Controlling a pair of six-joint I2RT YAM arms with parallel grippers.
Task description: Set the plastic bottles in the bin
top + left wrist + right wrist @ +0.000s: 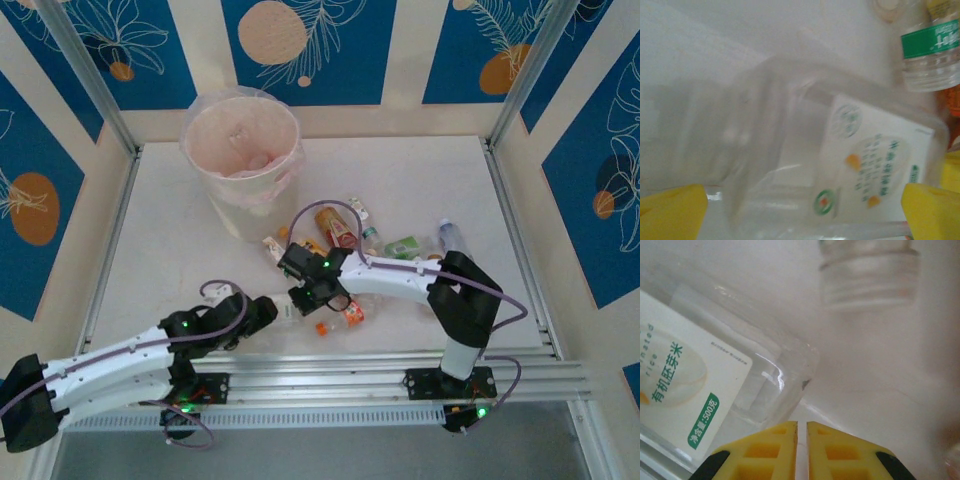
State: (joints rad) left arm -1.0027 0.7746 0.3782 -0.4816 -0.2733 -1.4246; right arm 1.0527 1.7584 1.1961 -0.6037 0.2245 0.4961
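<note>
A clear bottle with a white label (870, 160) lies on its side between the wide-apart yellow fingers (670, 212) of my left gripper (805, 215), which is open around it. The same white-label bottle (685, 385) lies just left of my right gripper (801, 432), which is shut with nothing in it. In the top view the left gripper (280, 310) and the right gripper (305, 295) meet near the front of the table. Several more bottles (340, 228) lie in a heap behind them. The bin (240, 150) stands at the back left.
A green-labelled bottle (932, 50) lies just beyond the left gripper. Another clear ribbed bottle (867, 277) lies ahead of the right gripper. A bottle with an orange cap (340, 320) lies by the front rail (400, 365). Metal frame posts line the table.
</note>
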